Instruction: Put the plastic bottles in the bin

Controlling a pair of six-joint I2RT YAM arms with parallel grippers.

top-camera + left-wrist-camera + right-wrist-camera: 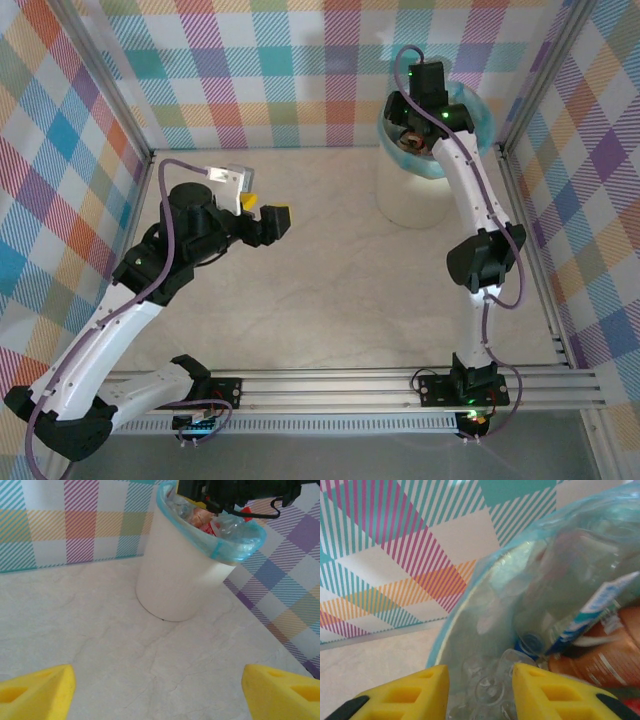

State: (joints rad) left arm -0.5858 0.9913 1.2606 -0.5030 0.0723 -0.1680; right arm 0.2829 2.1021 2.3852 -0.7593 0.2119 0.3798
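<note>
Far right on the desk (330, 290), the bin (405, 200) stands against the checked wall, its teal liner folded over the rim.

Right end effector (480, 672): hangs inside the bin's mouth, yellow fingers a narrow gap apart. Crumpled clear plastic shows in that gap, but whether it is pinched cannot be told.

Plastic bottles (570, 580) lie heaped inside the liner, just beyond these fingers and to their right. One is clear with a blue-and-white label, a blue cap (530, 643) shows beside it, and another carries an orange-brown label (605, 667). Lettering on both labels is too blurred to read.

Left end effector (266, 208): spread wide and empty, hovering above bare desk, pointed toward the bin and well apart from it.
</note>
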